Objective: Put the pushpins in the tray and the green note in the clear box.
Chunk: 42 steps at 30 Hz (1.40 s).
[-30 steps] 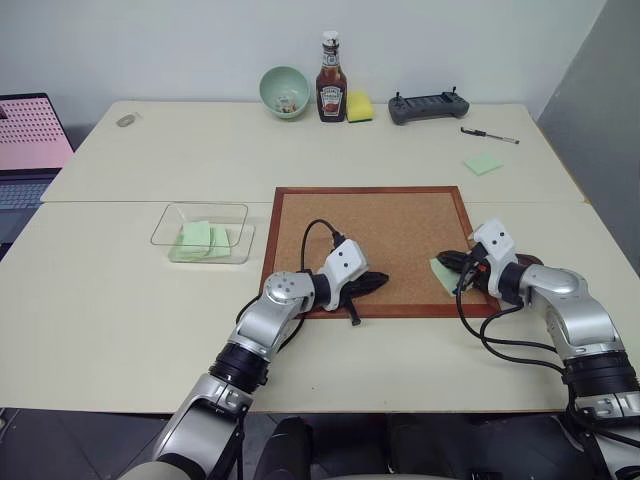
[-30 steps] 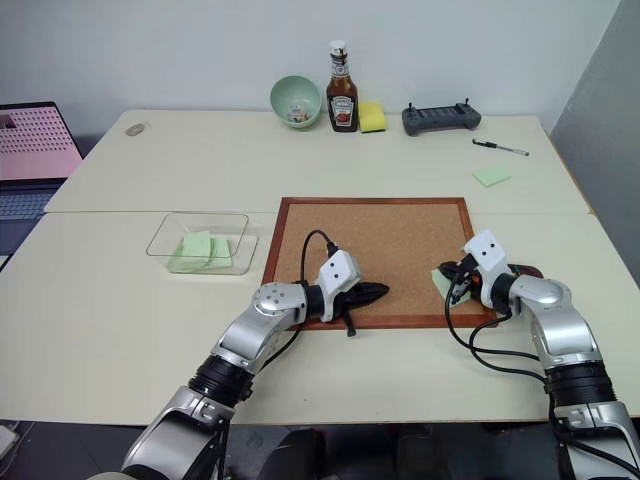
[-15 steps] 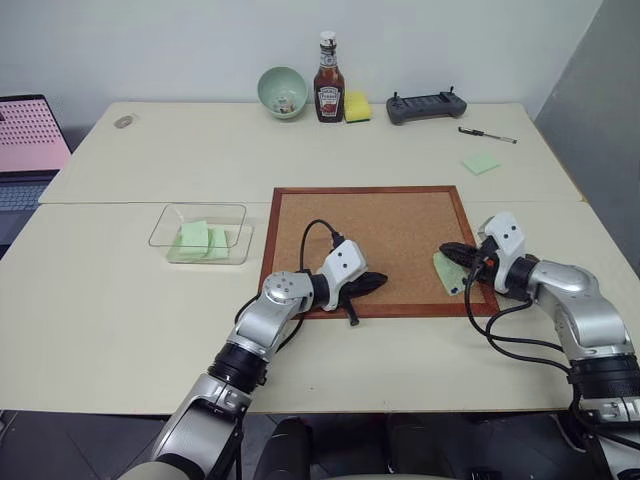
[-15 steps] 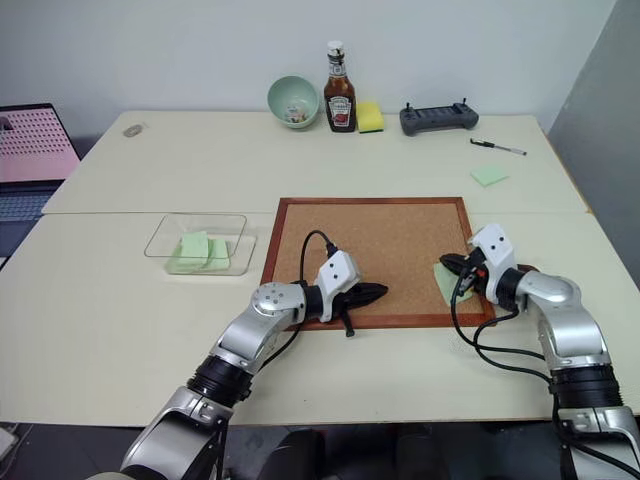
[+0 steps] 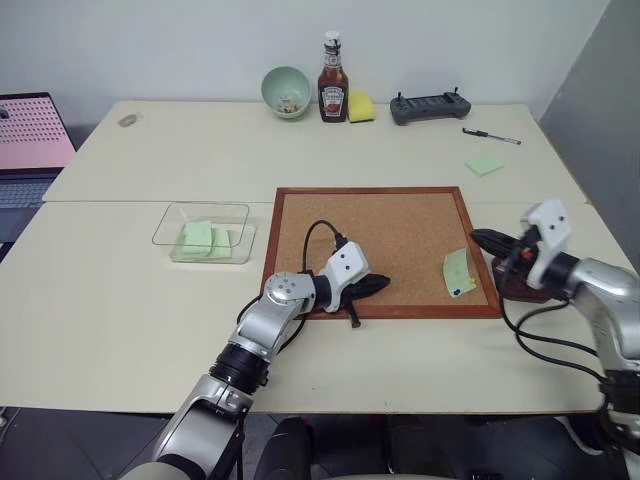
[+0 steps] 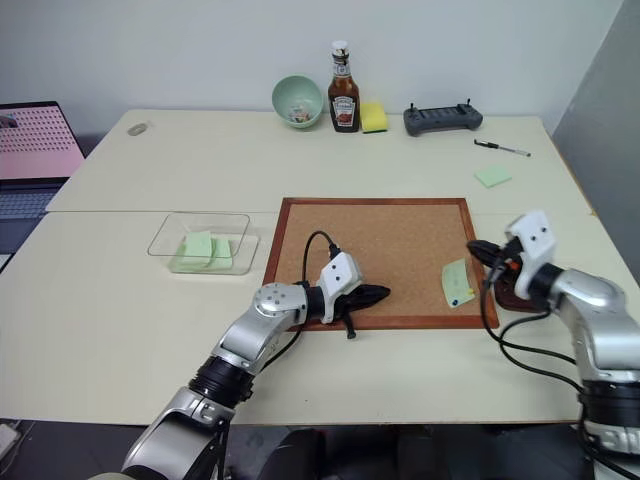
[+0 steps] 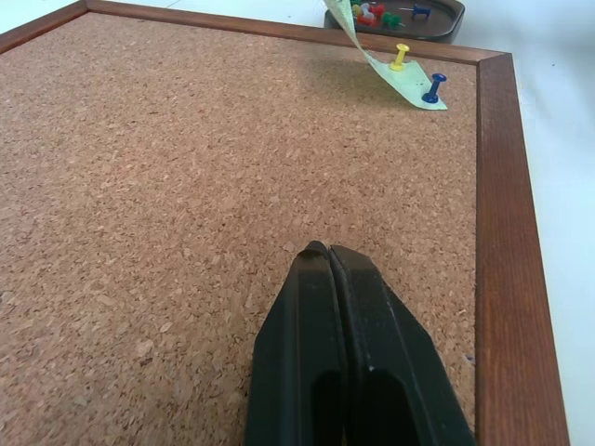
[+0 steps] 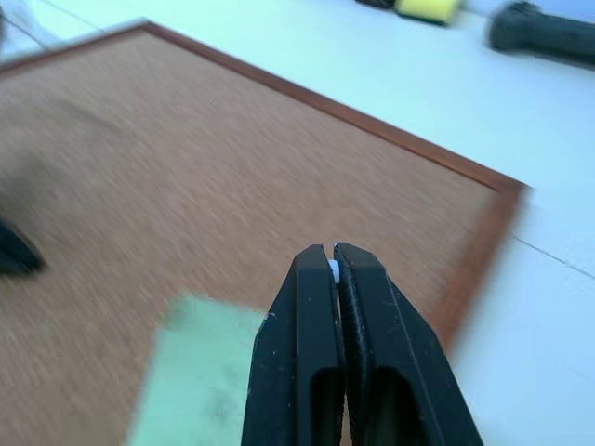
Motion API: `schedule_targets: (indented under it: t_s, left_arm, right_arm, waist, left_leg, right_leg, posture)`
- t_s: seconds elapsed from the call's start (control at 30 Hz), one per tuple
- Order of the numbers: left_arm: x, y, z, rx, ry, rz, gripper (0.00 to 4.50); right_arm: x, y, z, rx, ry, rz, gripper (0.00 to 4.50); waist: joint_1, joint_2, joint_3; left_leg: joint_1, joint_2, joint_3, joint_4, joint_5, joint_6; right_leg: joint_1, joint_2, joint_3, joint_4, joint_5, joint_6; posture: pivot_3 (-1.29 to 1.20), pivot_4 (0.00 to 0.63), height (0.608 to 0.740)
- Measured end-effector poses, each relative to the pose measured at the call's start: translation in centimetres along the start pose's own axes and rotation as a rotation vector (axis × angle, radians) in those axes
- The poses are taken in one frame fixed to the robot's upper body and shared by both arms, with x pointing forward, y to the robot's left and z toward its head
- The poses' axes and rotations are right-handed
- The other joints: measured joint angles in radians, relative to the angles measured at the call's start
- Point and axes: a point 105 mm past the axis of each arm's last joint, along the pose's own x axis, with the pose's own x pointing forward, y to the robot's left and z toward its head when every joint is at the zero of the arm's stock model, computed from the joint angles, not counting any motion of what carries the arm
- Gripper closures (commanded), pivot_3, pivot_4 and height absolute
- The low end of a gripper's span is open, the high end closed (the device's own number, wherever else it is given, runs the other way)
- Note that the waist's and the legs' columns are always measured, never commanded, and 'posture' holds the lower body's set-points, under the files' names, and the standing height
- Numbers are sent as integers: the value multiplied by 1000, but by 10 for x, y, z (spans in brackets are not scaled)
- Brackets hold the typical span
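Cream worktop [image 5: 120,300]: right claw [image 5: 478,237] clenched on a white pushpin [image 8: 333,269] near tray [image 7: 437,26]; next, drop it. Left claw [image 5: 382,282] clenched, empty.

I see the green note [image 5: 459,272] lying on the cork board near its right edge; it is a thin, pale green slip, and one end curls up a little; a yellow pushpin [image 7: 400,58] and a blue pushpin [image 7: 433,87] stand in it, side by side, near one end; the tray [image 7: 437,16] is a small dark dish just past the board's right edge on the surface; it holds red, green and blue pins; the clear box [image 5: 205,232] sits well to the left of the board; I see pale green slips inside it.
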Motion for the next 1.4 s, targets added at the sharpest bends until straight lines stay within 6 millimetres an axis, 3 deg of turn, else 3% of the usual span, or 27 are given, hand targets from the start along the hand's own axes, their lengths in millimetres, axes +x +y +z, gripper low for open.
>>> schedule_targets:
  t_s: [0.27,0.53,1.07,1.2,1.4]
  left_arm:
    - [1,0,-2,-4,2,-2,4500]
    - [2,-1,-1,3,-2,-11,4500]
    - [1,0,-3,9,6,-8,4500]
    - [0,0,-3,10,7,-10,4500]
    - [0,0,-3,11,8,-11,4500]
  right_arm:
    - [-35,-18,-25,-155,185,-41,4489]
    - [-36,-27,-50,-217,291,-73,4489]
    - [-29,-29,-52,-174,285,-64,1133]
    - [-32,-22,-38,-116,226,-38,1001]
    - [-27,11,-28,-38,192,93,1001]
  waist:
    - [-2,2,-1]
    - [-1,2,-1]
    - [-1,2,-1]
    - [-1,2,-1]
    - [-2,2,-1]
  left_leg:
    - [7,0,2,0,0,0]
    - [7,0,2,0,0,0]
    - [7,0,1,0,0,0]
    - [7,0,1,-1,0,0]
    - [7,0,1,-1,0,0]
  right_leg:
    - [6,0,1,0,0,1]
    - [6,0,1,-1,0,1]
    - [6,0,1,-1,0,1]
    - [6,0,1,-1,0,1]
    - [7,0,1,-1,0,1]
  posture:
    - [0,150,740]
    - [0,150,740]
    - [0,150,740]
    - [0,150,740]
    - [0,150,740]
